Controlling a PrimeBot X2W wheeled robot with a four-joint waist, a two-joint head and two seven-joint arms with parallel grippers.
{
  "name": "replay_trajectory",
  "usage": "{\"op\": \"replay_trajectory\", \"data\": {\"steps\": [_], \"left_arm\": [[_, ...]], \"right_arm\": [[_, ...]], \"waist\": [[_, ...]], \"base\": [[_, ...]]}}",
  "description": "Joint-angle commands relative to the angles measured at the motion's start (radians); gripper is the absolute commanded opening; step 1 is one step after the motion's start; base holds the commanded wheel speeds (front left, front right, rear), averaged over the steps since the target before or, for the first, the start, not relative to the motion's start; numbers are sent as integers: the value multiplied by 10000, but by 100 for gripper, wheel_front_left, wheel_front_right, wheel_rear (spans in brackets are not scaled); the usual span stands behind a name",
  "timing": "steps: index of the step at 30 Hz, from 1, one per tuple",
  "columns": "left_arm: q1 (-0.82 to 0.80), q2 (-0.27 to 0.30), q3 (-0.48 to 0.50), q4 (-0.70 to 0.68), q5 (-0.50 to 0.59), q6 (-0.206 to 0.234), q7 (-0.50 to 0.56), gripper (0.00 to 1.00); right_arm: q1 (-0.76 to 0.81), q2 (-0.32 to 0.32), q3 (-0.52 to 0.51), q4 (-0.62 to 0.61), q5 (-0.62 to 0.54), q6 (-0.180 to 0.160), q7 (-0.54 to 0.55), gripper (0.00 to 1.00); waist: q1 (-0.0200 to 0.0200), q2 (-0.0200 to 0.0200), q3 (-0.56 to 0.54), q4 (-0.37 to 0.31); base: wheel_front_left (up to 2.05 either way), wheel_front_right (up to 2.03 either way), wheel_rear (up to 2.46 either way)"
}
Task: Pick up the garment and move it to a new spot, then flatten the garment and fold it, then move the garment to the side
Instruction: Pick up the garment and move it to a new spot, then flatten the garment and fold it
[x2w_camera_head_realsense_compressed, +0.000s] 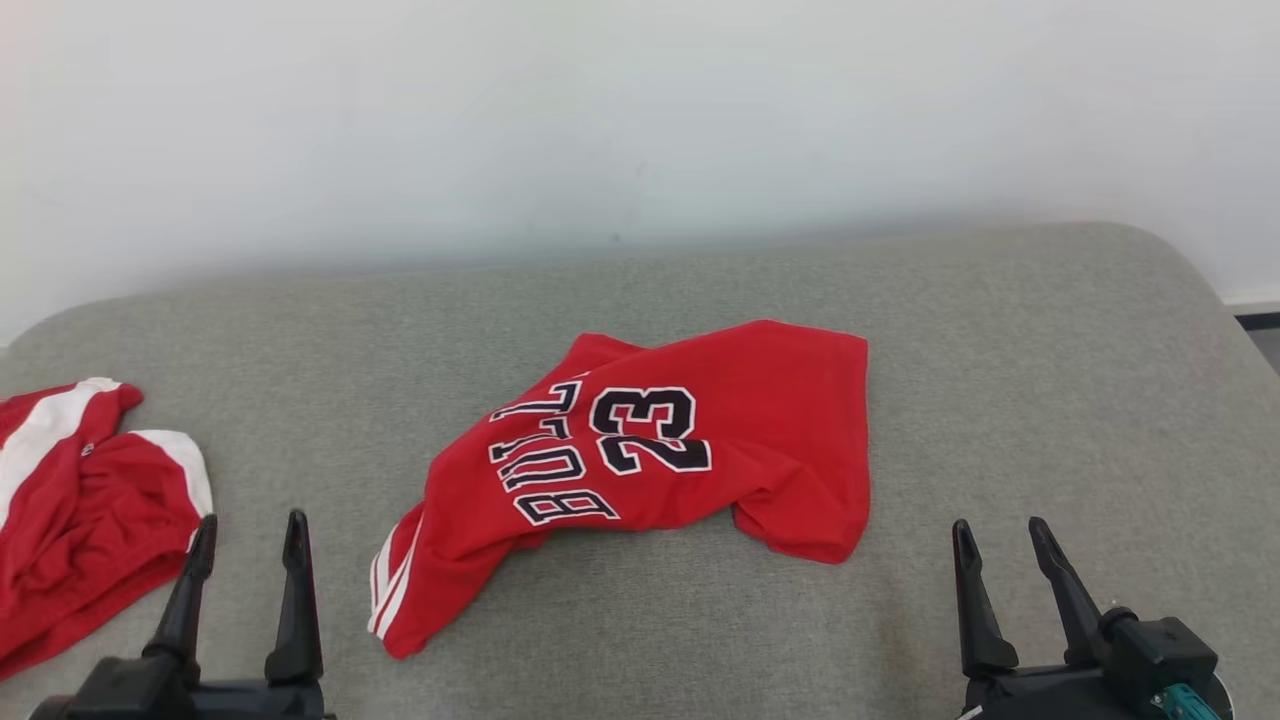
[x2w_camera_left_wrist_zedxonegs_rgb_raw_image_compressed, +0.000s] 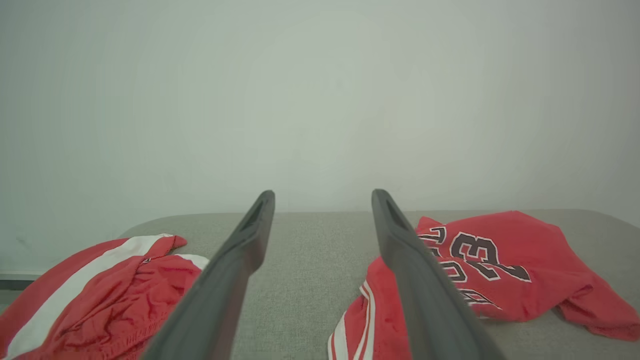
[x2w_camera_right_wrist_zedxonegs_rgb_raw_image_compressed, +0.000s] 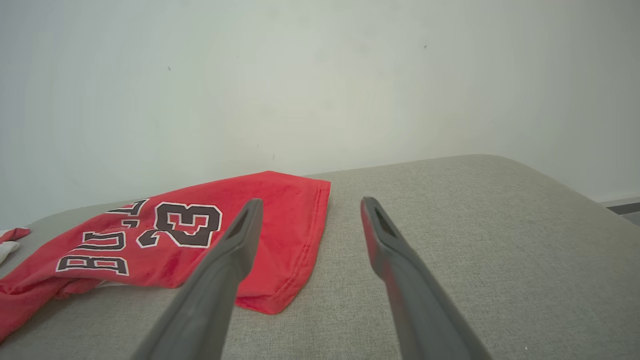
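While both tools hang open and empty at the near edge of the desk (x2w_camera_head_realsense_compressed: 1000, 330), the red jersey (x2w_camera_head_realsense_compressed: 650, 460) lies rumpled in the middle of its grey fabric top, clear of either one. The left tool (x2w_camera_head_realsense_compressed: 252, 520) has its two dark fingers spread, with the jersey's white-striped end just to its right; the left wrist view shows that striped end (x2w_camera_left_wrist_zedxonegs_rgb_raw_image_compressed: 350, 330) beside the right-hand finger, seen between the two. The right tool (x2w_camera_head_realsense_compressed: 998, 525) is equally wide, and stands apart from the jersey's hemmed corner (x2w_camera_right_wrist_zedxonegs_rgb_raw_image_compressed: 265, 300), which shows past its left-hand finger in the right wrist view. A second red and white garment (x2w_camera_head_realsense_compressed: 80, 500) lies bunched at the desk's left edge, next to the left tool.

Judging by the lie of the cloth, nothing is flattened or folded yet: the printed side is up but creased, and the near right corner is tucked under itself. The flattening step looks to be the one in hand, unless the jersey still awaits its first lift. The next move calls for each tool to reach in and pinch an edge, the left at the striped end and the right at the hem, then draw them apart without catching the neighbouring garment
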Motion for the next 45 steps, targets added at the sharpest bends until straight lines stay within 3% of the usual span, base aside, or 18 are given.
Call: {"op": "replay_trajectory", "data": {"steps": [1, 14, 45], "left_arm": [[239, 5, 41, -70, 105, -90, -31, 100], [567, -446, 112, 422, 306, -665, -32, 100], [612, -1176, 1313, 407, 1471, -957, -33, 100]], "right_arm": [[126, -13, -45, -54, -24, -21, 19, 100], [401, -14, -228, 20, -23, -21, 78, 100], [228, -14, -345, 423, -32, -21, 34, 100]], "waist": [[1, 0, -81, 169], [1, 0, 60, 630], [1, 0, 131, 604]], "base": [[0, 0, 0], [0, 0, 0], [0, 0, 0]]}}
